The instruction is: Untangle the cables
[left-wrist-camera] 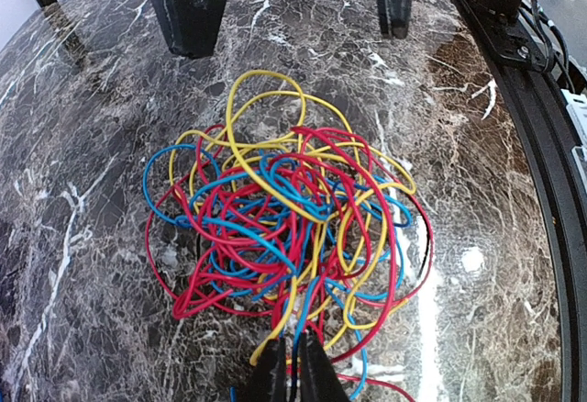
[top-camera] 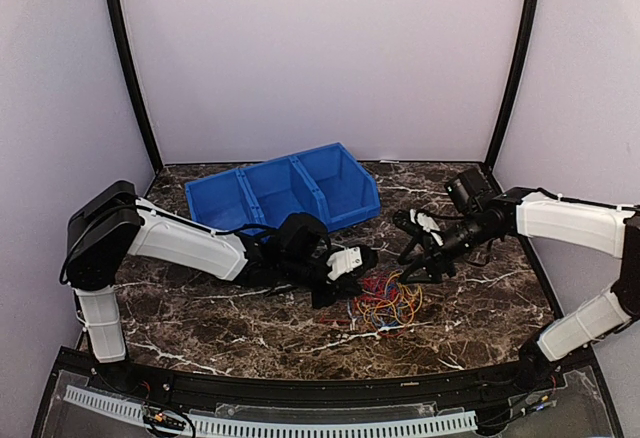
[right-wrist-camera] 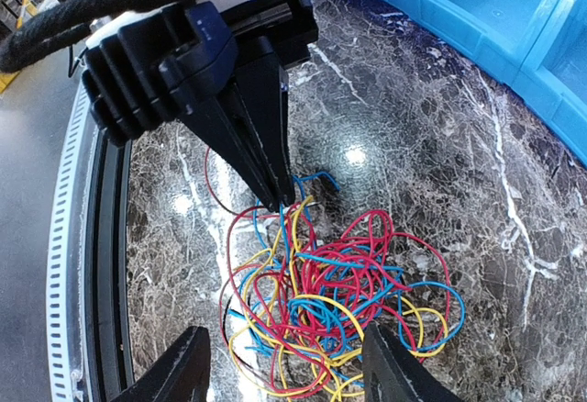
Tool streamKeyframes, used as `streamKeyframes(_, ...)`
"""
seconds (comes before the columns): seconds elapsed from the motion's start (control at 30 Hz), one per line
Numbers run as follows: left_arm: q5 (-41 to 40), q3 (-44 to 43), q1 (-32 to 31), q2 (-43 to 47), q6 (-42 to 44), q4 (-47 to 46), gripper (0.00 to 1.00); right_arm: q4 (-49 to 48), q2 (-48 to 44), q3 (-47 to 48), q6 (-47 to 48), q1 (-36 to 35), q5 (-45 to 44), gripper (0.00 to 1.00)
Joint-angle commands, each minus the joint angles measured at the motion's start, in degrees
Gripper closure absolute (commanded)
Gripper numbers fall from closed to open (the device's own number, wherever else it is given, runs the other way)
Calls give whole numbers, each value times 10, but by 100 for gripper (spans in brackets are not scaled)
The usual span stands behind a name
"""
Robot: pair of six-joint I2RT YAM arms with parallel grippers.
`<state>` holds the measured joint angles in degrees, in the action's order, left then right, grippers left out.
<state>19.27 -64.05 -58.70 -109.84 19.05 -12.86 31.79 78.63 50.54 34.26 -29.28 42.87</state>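
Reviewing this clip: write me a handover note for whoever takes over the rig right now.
Left gripper: jaws shut on strands at the edge of the cables.
Right gripper: jaws open, poised at the opposite side of the heap, holding nothing.
Cables: one tangled heap of red, yellow and blue loops on the marble table, in front of the blue bin.
Done: a first pinch only; no strand is separated.
Left: probably grip a second strand with the right, pull the two apart, and repeat until every loop lies free.
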Motion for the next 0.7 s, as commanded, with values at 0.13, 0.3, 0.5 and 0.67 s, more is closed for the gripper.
streamKeyframes(0.13, -13, 0, -3, 54, 9, 19, 100, -2, 8, 10, 16, -10, 11, 42)
streamKeyframes(0.3, -12, 40, -3, 115, -33, -37, 100, 3, 20, 50, 36, -23, 9, 41)
streamKeyframes(0.5, -30, 92, -3, 164, -133, -149, 100, -46, 33, 88, 21, -45, 38, 26)
streamKeyframes(0.67, -30, 116, -3, 163, -196, -224, 100, -148, 60, 55, -32, -69, 62, 22)
